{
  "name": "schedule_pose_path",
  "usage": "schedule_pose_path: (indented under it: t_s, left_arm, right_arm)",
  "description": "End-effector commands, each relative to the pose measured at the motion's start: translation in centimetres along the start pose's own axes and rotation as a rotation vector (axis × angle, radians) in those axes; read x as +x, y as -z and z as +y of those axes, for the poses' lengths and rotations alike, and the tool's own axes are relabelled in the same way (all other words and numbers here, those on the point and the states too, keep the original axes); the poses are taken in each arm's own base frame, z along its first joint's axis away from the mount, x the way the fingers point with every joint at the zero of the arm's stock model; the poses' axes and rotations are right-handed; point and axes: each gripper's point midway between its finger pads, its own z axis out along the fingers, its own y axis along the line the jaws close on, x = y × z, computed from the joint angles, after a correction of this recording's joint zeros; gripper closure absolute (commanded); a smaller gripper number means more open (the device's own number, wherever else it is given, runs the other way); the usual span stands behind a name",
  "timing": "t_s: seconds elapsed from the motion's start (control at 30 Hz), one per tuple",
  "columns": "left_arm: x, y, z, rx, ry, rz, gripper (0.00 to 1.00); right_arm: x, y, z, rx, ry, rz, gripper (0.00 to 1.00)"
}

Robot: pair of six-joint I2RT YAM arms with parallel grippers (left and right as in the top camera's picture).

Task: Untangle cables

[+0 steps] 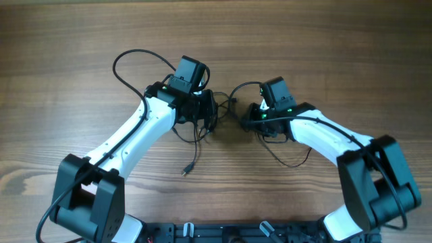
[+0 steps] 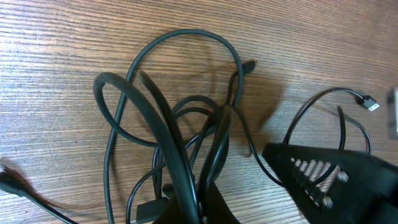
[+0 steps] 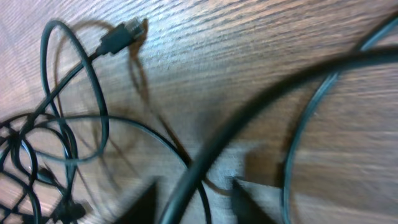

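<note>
The cables [image 1: 217, 116] are thin black cords knotted together between my two grippers at the table's middle. One strand trails toward the near edge and ends in a plug [image 1: 186, 170]. My left gripper [image 1: 208, 111] is shut on the knot; in its wrist view the fingers [image 2: 214, 208] pinch several strands of the cables [image 2: 186, 112], which loop outward. My right gripper [image 1: 250, 120] is just right of the knot. Its wrist view shows the gripper [image 3: 196, 202] open, with a thin strand [image 3: 202, 186] lying between the tips. A plug [image 3: 118, 37] lies at the upper left.
The right arm's dark gripper body [image 2: 336, 180] fills the lower right of the left wrist view, next to a loose loop ending in a plug [image 2: 370, 104]. A thick blurred wire [image 3: 273, 93] crosses the right wrist view. Bare wooden table [image 1: 324, 40] surrounds the arms.
</note>
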Motion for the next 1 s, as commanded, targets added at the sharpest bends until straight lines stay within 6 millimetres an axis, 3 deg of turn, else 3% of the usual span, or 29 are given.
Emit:
schedule_pose_path:
  t_s: [0.0, 0.03, 0.1, 0.13, 0.27, 0.33, 0.37, 0.47, 0.5, 0.57, 0.6, 0.67, 0.77, 0.87, 0.9, 0.97]
  left_arm:
    - [-0.8, 0.9, 1.6, -0.047, 0.028, -0.027, 0.96]
    - [-1.0, 1.0, 2.9, -0.105, 0.040, -0.039, 0.96]
    - [-1.3, 2.0, 7.5, -0.302, 0.078, -0.065, 0.96]
    - [-1.4, 3.0, 10.5, -0.417, 0.116, -0.077, 0.96]
    - [-2.2, 5.1, 16.3, -0.536, 0.338, -0.119, 0.96]
    - [-2.7, 6.1, 19.3, -0.555, 0.485, -0.149, 0.96]
    - [-2.8, 6.7, 20.8, -0.567, 0.534, -0.157, 0.96]
    - [-2.6, 8.1, 24.3, -0.592, 0.646, -0.164, 0.96]
    - [-2.6, 8.2, 24.7, -0.575, 0.672, -0.159, 0.96]
    - [-2.5, 7.7, 24.3, -0.483, 0.717, -0.130, 0.96]
    - [-2.7, 7.3, 23.5, -0.423, 0.724, -0.117, 0.96]
    - [-3.1, 6.9, 22.6, -0.381, 0.715, -0.117, 0.96]
    - [-3.4, 6.4, 21.2, -0.352, 0.679, -0.112, 0.96]
    - [-3.4, 5.8, 19.6, -0.341, 0.633, -0.104, 0.95]
    - [-3.4, 5.6, 19.3, -0.338, 0.621, -0.104, 0.94]
    - [-3.6, 5.3, 18.4, -0.328, 0.594, -0.107, 0.92]
  right_arm:
    - [-0.1, 0.5, 1.1, -0.068, 0.012, 0.034, 0.96]
    - [-0.8, 1.8, 0.9, -0.071, 0.030, 0.015, 0.96]
    - [-2.6, 5.6, -0.2, -0.052, 0.010, -0.048, 0.96]
    - [-4.6, 9.7, -1.4, -0.064, -0.016, -0.137, 0.96]
    - [-7.6, 20.0, -4.9, -0.061, -0.034, -0.411, 0.96]
    - [-8.1, 25.9, -8.5, 0.014, -0.131, -0.598, 0.96]
    - [-7.9, 27.8, -10.2, 0.062, -0.182, -0.665, 0.96]
    - [-6.7, 30.9, -14.4, 0.144, -0.400, -0.766, 0.96]
    - [-6.5, 30.9, -14.7, 0.133, -0.430, -0.759, 0.96]
    - [-6.5, 30.0, -13.3, 0.073, -0.348, -0.703, 0.95]
    - [-6.3, 28.9, -12.2, 0.033, -0.277, -0.642, 0.96]
    - [-5.4, 27.0, -12.3, 0.039, -0.291, -0.546, 0.95]
    - [-2.5, 22.5, -12.6, 0.079, -0.336, -0.295, 0.89]
    - [-1.3, 18.4, -10.3, 0.075, -0.175, -0.120, 0.88]
    - [-1.3, 17.4, -9.7, 0.074, -0.144, -0.096, 0.69]
    - [-1.8, 14.4, -8.5, 0.074, -0.091, -0.050, 0.01]
